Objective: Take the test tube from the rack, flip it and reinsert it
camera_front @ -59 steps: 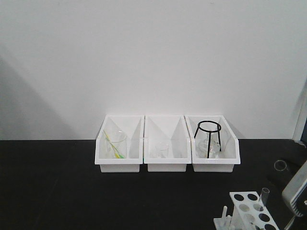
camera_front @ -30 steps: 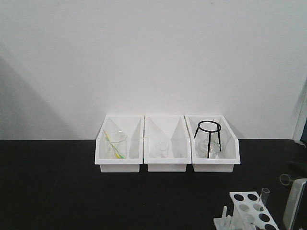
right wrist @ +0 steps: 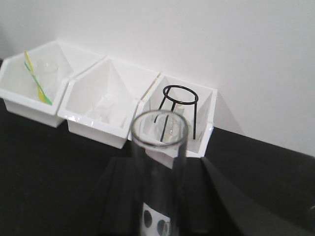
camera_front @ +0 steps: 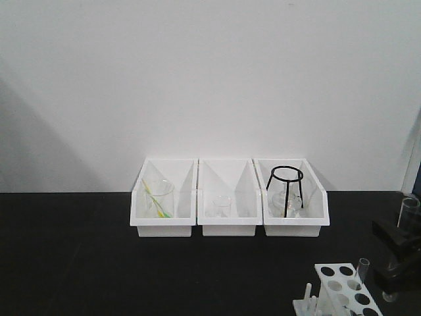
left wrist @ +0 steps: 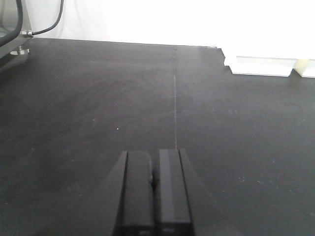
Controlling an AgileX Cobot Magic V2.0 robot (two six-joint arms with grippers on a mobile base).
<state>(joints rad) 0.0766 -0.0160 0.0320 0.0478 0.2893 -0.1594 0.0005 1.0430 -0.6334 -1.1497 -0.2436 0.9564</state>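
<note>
**Q:** Where is the tube, and what holds it?

**A:** Front view, right edge: the tube (camera_front: pixel 408 214) is out of the rack (camera_front: pixel 346 279) and off the table (left wrist: pixel 98 98). It leans slightly, with its open mouth uppermost. Wrist view: the right gripper (right wrist: pixel 158 196) is clenched on the glass, one dark finger on each side, and the rim faces the lens. The gripper is beside the rack, not over it.

**Q:** And the other arm?

**A:** The left gripper (left wrist: pixel 153 194) has its jaws pressed together with nothing between them. It sits low over the black table, well apart from the rack, and appears to take no part in this step.

**Q:** So what is done and what is left?

**A:** Extraction looks complete, since the tube is lifted free of the plate. The flip looks made, or nearly so: the mouth points up, which is how a tube normally stands in a rack. It has been turned to this from lying level. Reinsertion is certainly outstanding — the tube has to be carried over an open hole and lowered in.

**Q:** Is the rack otherwise empty?

**A:** No. A second tube (camera_front: pixel 361 271) stands upright in a hole at the rack's right side, while the nearer holes show dark and open. Something white with dark holes shows through the lower glass in the wrist view — probably the rack plate.
</note>
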